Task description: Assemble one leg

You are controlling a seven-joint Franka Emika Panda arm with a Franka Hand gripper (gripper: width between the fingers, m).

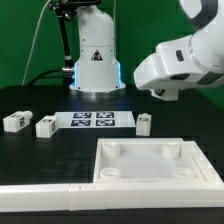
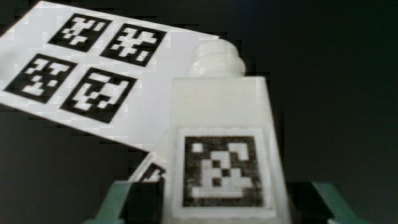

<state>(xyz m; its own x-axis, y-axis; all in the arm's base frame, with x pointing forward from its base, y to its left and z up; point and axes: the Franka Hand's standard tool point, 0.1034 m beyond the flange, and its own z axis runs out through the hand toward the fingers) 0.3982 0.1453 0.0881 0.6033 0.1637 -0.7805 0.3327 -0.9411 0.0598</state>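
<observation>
We see the marker board (image 1: 95,120) mid-table. One loose leg (image 1: 144,122) sits just off its end on the exterior view's right, and two more loose legs (image 1: 15,121) are off the other end, near each other. The square panel (image 1: 150,160) lies nearer the camera, sockets up. The arm (image 1: 185,62) hangs above the table. The gripper (image 2: 222,205) is clamped on the leg (image 2: 217,115), with fingers (image 2: 128,200) against both its sides. The tag faces the wrist camera and the peg end points away.

smooth matt white plastic leg (image 2: 217,115)
</observation>
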